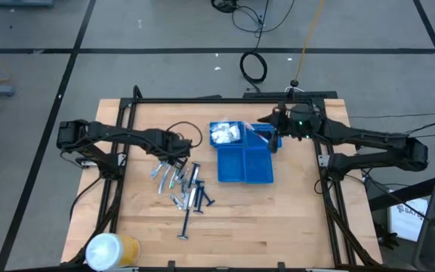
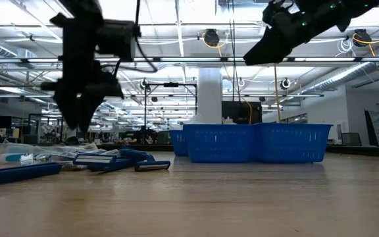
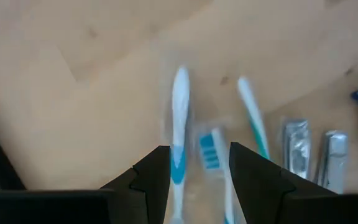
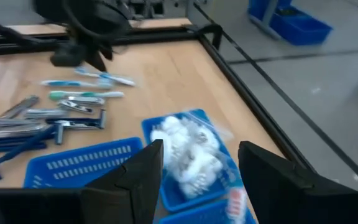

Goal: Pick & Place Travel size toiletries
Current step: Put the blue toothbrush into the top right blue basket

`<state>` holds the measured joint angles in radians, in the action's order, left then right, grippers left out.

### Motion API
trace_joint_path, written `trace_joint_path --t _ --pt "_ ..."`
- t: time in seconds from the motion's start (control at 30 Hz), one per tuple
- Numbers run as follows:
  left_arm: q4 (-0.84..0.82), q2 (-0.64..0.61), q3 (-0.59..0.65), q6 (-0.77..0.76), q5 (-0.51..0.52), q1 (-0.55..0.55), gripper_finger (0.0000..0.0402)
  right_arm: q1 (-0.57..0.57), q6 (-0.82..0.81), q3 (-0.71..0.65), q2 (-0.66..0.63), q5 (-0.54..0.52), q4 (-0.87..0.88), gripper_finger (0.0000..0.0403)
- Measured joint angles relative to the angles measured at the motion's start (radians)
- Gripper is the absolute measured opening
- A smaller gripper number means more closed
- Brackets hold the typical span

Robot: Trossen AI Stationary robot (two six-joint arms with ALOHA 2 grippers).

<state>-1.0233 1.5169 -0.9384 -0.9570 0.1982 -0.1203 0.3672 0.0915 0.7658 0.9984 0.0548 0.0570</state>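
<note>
Left gripper: fingers spread apart, nothing between them, hanging above the pile of toiletries on the left half of the table. Directly under the gap, in the left wrist view, lie a white-and-blue toothbrush and a second toothbrush with blue bristles; a green-and-white toothbrush lies just beside them, then two silvery nail clippers. From table height this gripper hangs clear of the wood, no contact visible.

Right gripper: fingers parted and bare, held high over the back edge of the blue compartment tray. Below the gap sits a crinkly clear-white packet in the tray's rear-left compartment; seen from overhead it fills that compartment. A white-and-red tube shows in the rear-right compartment, under the gripper. The two front compartments hold nothing.

Remaining toiletries spread left of the tray, close to it: silver nail clippers, dark blue razors, one razor lying alone nearer the front edge. At table height the razors lie flat on the wood.

Big yellow tub with a white lid at the front-left corner of the table.
</note>
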Motion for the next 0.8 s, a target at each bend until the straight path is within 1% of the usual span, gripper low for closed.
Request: trace_joint_path --t 0.17,0.27,0.37,0.43,0.5,0.6,0.73,0.8 --pt "-0.005 0.000 0.077 -0.149 -0.094 0.054 0.0159 -0.036 0.003 -0.075 -0.029 -0.001 -0.071 0.0196" --pt "-0.073 0.000 0.082 -0.229 -0.149 0.103 0.0159 -0.047 0.000 -0.109 -0.031 -0.001 -0.103 0.0196" --pt "-0.102 0.000 0.082 -0.261 -0.222 0.148 0.0159 -0.056 0.000 -0.133 -0.032 -0.001 -0.108 0.0196" --pt "-0.095 0.000 0.082 -0.260 -0.251 0.173 0.0159 -0.061 0.002 -0.144 -0.032 -0.001 -0.121 0.0196" --pt "-0.100 0.000 0.082 -0.257 -0.249 0.189 0.0159 -0.062 0.003 -0.144 -0.032 0.001 -0.135 0.0196" --pt "-0.107 -0.001 0.082 -0.262 -0.218 0.197 0.0159 -0.062 0.001 -0.144 -0.033 0.001 -0.154 0.0196" --pt "-0.167 -0.001 0.082 -0.289 -0.177 0.197 0.0159 -0.062 0.003 -0.144 -0.033 0.002 -0.154 0.0196" --pt "-0.178 0.000 0.082 -0.305 -0.176 0.197 0.0159 -0.062 0.006 -0.144 -0.033 0.002 -0.153 0.0196"
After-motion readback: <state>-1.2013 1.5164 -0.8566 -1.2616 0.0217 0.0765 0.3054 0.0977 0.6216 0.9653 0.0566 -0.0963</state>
